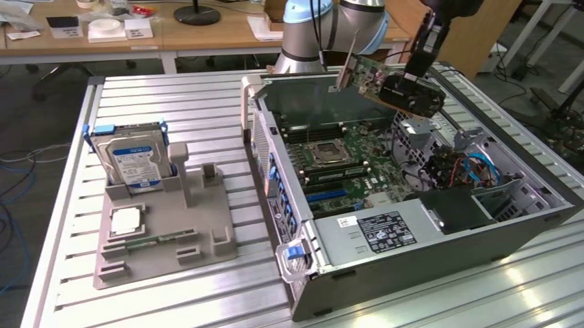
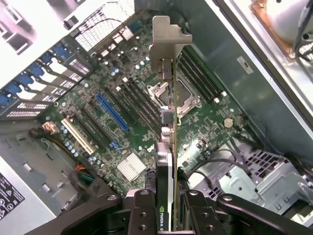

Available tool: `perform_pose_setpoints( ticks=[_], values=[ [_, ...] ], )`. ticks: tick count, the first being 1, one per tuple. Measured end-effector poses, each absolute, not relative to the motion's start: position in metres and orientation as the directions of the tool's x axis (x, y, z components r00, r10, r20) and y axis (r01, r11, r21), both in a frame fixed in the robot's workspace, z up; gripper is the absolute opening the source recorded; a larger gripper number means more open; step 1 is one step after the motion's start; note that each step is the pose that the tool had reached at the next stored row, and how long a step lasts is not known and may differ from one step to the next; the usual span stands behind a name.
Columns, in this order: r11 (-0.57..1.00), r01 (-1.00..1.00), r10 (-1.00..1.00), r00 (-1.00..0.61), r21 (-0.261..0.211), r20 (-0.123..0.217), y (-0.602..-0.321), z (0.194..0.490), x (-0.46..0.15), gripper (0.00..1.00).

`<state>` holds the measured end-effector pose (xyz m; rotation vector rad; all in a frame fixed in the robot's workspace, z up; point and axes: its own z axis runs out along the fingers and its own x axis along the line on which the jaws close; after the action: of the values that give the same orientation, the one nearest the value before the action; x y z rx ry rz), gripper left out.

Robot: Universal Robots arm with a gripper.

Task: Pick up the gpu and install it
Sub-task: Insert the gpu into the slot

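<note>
Slatted metal worktop [image 1: 182, 102]: carries everything you are working with.

Computer case [image 1: 511, 225]: lies on its side along the worktop's edge at the exterior view's right, with the side panel off. That lay probably serves to let you come in from above.

Motherboard [image 2: 205, 117]: flat on the case floor, slots facing up.

Grey fixture [image 1: 164, 232]: near the opposite edge of the worktop, well apart from the case. It looks meant to present parts for picking.

Hard drive [image 1: 135, 160]: stands on edge in the fixture's far end, not your part.

gpu [image 2: 168, 122]: off the worktop, in the air over the far end of the open case, tilted. Its silver bracket [image 2: 166, 41] points away from the tool.

Tool [image 2: 166, 210]: narrowed onto the gpu, pinching the cooler end by its broad faces. You likely hold it there to leave the bracket and connector edge free.

Blue slot [image 2: 112, 112]: on the motherboard, apart from the card, so the card is not yet seated.
</note>
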<state>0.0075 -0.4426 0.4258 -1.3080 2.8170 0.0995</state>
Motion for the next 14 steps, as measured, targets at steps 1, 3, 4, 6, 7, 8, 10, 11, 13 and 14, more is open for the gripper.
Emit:
perform_pose_setpoints(
  ticks=[1, 3, 4, 6, 7, 8, 10, 11, 13, 14],
  values=[
    [0.635, -0.771, -0.769, -0.637, 0.044, -0.058, -0.4426, 0.4257, 0.0075, 0.27],
    [0.617, -0.786, -0.784, -0.619, 0.044, -0.058, -0.4425, 0.4255, 0.0075, 0.27],
    [0.608, -0.793, -0.791, -0.609, 0.044, -0.058, -0.4425, 0.4255, 0.0075, 0.27],
    [0.587, -0.809, -0.806, -0.588, 0.044, -0.058, -0.4424, 0.4254, 0.0075, 0.27],
    [0.577, -0.816, -0.814, -0.578, 0.044, -0.058, -0.4424, 0.4253, 0.0075, 0.27],
    [0.567, -0.823, -0.821, -0.568, 0.044, -0.058, -0.4424, 0.4252, 0.0075, 0.27],
    [0.546, -0.836, -0.834, -0.548, 0.044, -0.058, -0.4423, 0.4251, 0.0075, 0.27],
    [0.536, -0.843, -0.841, -0.538, 0.044, -0.058, -0.4423, 0.4251, 0.0075, 0.27],
    [0.516, -0.856, -0.854, -0.518, 0.044, -0.058, -0.4421, 0.4249, 0.0075, 0.27],
    [0.506, -0.861, -0.859, -0.508, 0.044, -0.058, -0.4421, 0.4249, 0.0075, 0.27]
  ],
)
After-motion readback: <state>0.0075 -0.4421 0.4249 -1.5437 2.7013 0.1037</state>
